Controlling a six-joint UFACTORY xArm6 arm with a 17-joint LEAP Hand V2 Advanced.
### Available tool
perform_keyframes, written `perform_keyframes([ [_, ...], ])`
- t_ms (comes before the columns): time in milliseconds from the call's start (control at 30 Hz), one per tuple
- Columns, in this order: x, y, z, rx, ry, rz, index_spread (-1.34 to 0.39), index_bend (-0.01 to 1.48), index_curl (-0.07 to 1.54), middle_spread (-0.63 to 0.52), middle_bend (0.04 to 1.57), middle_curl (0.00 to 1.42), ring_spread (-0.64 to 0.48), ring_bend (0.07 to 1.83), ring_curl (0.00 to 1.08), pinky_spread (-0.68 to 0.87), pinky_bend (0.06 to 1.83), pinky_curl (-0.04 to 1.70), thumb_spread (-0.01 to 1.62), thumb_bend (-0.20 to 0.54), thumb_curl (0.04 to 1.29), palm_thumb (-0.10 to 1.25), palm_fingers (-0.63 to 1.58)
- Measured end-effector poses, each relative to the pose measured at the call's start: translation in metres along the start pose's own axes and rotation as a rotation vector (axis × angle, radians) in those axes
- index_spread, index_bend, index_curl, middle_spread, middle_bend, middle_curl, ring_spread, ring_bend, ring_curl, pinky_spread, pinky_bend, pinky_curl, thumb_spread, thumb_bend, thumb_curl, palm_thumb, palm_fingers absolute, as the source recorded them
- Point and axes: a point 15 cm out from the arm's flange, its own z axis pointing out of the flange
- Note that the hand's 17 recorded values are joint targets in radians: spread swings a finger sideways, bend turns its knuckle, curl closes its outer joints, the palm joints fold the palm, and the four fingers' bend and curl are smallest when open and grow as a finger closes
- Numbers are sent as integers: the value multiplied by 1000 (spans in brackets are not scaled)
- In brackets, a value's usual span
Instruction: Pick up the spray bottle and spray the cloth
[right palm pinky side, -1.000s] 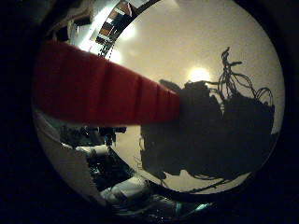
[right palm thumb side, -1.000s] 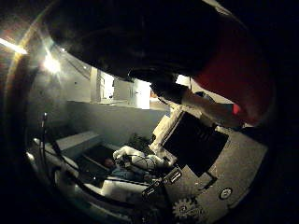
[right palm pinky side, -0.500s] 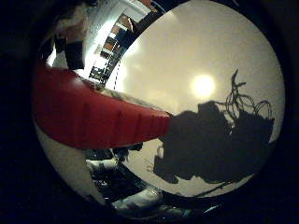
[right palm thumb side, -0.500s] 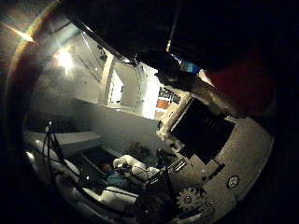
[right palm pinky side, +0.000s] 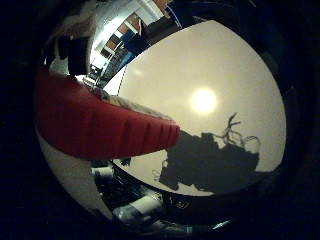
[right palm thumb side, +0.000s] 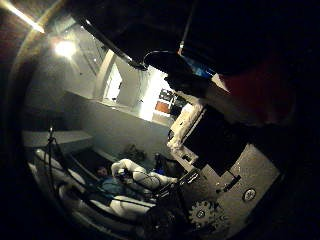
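**Where the palm looks out: red bottle tight against the hand, above a pale table**

As seen from the little finger side, the spray bottle (right palm pinky side: 100, 125) is a broad red ribbed body crossing close in front of the palm and filling much of that side. Beyond it lies a pale table (right palm pinky side: 225, 60). A bright glare spot (right palm pinky side: 203, 101) sits on the tabletop, and the dark shadow (right palm pinky side: 215, 162) of the hand and arm falls at about 5 o'clock from it, right up against the bottle's tip.

The thumb side shows none of the table. It gives only a dim red patch of the bottle, with the hand (right palm thumb side: 220, 165) beside it. A white and black finger (right palm thumb side: 210, 135) lies against the red body, curled in on it, so the hand is closed around the bottle. A small gear (right palm thumb side: 200, 215) shows on the hand's body.

Hard to read:
- The bottle's nozzle and trigger are cut off or lost in the dark.
- A pale rumpled strip (right palm pinky side: 135, 105) runs along the bottle's edge, too small to name.

Around: a ceiling lamp (right palm thumb side: 65, 48), a lit doorway (right palm thumb side: 115, 82) at roughly 4 o'clock from the lamp, and shelving (right palm pinky side: 117, 47) past the table's rim.
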Motion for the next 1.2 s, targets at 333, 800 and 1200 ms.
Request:
perform_keyframes([
  [333,-48,12,14,-146,306,-98,-245,1102,995,-149,1343,900,-245,1326,877,-175,1138,1146,1117,-13,445,1062,1097],
  [800,-115,5,102,-463,734,-230,-236,1116,971,-147,1356,877,-239,1334,870,-187,1115,1182,1124,-15,440,1057,1099],
  [1200,-160,16,182,-614,1056,-409,-235,1118,965,-146,1363,868,-238,1338,866,-201,1111,1192,1132,-13,437,1040,1097],
])
